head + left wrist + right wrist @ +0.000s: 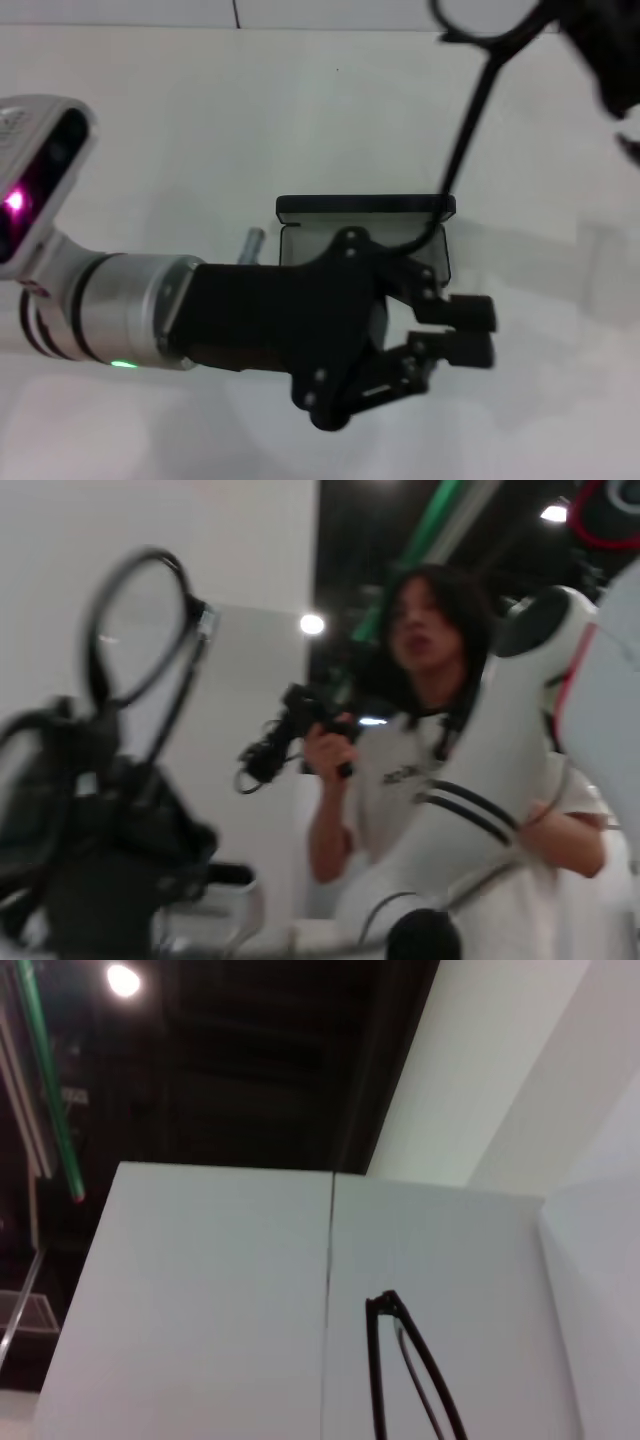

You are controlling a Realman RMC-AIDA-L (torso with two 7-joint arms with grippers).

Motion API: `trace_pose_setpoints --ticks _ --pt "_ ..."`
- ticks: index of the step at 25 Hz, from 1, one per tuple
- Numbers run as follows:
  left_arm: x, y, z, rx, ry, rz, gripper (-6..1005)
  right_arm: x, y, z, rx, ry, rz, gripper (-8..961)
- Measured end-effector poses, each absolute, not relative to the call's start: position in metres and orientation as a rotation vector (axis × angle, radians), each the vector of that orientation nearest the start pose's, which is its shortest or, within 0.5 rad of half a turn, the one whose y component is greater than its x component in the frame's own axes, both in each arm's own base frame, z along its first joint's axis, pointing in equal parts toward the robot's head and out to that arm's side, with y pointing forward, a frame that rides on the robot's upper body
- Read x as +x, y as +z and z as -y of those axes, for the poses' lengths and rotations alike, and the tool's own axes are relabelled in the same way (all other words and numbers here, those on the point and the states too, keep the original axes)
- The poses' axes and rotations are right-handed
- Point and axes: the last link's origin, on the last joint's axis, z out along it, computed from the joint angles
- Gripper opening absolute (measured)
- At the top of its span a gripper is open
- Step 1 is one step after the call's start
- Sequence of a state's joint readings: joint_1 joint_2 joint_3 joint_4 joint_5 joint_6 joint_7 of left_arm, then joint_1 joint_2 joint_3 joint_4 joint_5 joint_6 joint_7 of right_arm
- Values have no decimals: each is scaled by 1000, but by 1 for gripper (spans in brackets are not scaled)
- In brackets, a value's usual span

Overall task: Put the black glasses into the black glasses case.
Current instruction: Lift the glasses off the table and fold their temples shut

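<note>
Black glasses (pixel 478 70) hang from right claw (pixel 600 50), above case (pixel 366 208).

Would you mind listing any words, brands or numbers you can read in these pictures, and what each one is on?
None can be read.
Person's white shirt in the left wrist view: dark chest lettering, too blurred to read.
Glasses case: no lettering shows in the head view.
Glasses: no marking shows.

The black glasses (pixel 405 1380) hang before a white wall panel (pixel 220 1300) with one seam. Beyond it is dark ceiling (pixel 250 1060), a lamp (pixel 123 978), and perhaps a green pipe (pixel 45 1080).
</note>
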State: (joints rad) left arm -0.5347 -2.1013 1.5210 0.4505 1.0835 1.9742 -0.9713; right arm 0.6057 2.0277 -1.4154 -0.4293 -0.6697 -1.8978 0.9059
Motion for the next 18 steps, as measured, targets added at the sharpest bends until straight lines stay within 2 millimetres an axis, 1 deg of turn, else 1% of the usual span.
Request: trace_pose_setpoints --ticks 4,10,18 --pt "-156 -40 -242 -2793 -1849 -101 143 139 10 -316 -2328 1807 160 121" --pt "-164 -28 -243 -2608 -1904 -49 144 141 -3 -317 -2384 1721 143 123" --pt "-167 -24 -245 -2543 -1916 -24 144 140 -22 -317 -2475 1618 129 126"
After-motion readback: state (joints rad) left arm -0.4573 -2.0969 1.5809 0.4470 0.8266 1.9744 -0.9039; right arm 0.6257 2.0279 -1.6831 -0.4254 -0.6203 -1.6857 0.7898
